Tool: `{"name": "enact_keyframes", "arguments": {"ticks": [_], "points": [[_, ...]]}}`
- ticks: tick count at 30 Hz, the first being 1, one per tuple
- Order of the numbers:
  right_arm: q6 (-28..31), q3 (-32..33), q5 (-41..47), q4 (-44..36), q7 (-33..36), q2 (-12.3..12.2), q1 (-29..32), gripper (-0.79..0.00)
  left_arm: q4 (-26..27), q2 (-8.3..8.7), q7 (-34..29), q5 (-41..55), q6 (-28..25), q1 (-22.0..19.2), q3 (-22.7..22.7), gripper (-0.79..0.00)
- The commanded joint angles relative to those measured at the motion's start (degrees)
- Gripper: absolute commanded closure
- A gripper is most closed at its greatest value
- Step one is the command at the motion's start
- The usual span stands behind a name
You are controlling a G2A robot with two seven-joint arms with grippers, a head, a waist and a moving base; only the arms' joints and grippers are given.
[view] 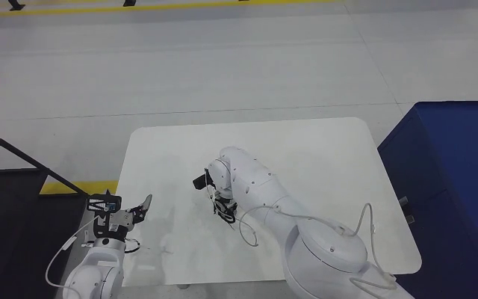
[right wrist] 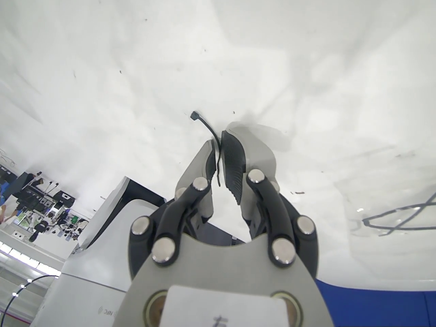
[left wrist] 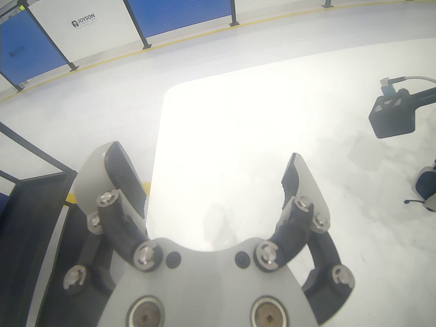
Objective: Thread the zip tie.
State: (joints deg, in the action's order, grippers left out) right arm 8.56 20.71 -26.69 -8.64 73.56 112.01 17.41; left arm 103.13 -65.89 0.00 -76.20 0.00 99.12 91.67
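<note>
The left end effector (left wrist: 204, 161) hangs over the near left corner of the table (left wrist: 238, 103) with its jaws spread wide and nothing between them. It faces across the table toward the far side, probably ready to take a free end. Farther in, over the middle of the table, the right end effector (right wrist: 219, 141) is pinched narrow on the zip tie (right wrist: 207, 127). The head pokes out past the fingertips and a short piece trails behind the pads. That grip likely leaves the head free for threading. Most of the strap shows, and I cannot tell whether the head touches the table. Beyond it, a clear object (right wrist: 391, 219) with dark strands is cut off at the edge, and I cannot tell what it is.
</note>
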Motion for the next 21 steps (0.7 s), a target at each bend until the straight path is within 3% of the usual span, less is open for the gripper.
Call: {"name": "enact_keyframes", "arguments": {"ticks": [1, 21], "points": [[0.5, 0.3, 0.3, 0.3, -0.2, -0.1, 0.1, 0.000, 0.0, 0.00, 0.0, 0.0, 0.0, 0.0, 0.0, -0.785], [5.4, 5.8, 7.0, 1.0, -1.4, -3.1, -2.9, 0.000, 0.0, 0.00, 0.0, 0.0, 0.0, 0.0, 0.0, -0.785]]}}
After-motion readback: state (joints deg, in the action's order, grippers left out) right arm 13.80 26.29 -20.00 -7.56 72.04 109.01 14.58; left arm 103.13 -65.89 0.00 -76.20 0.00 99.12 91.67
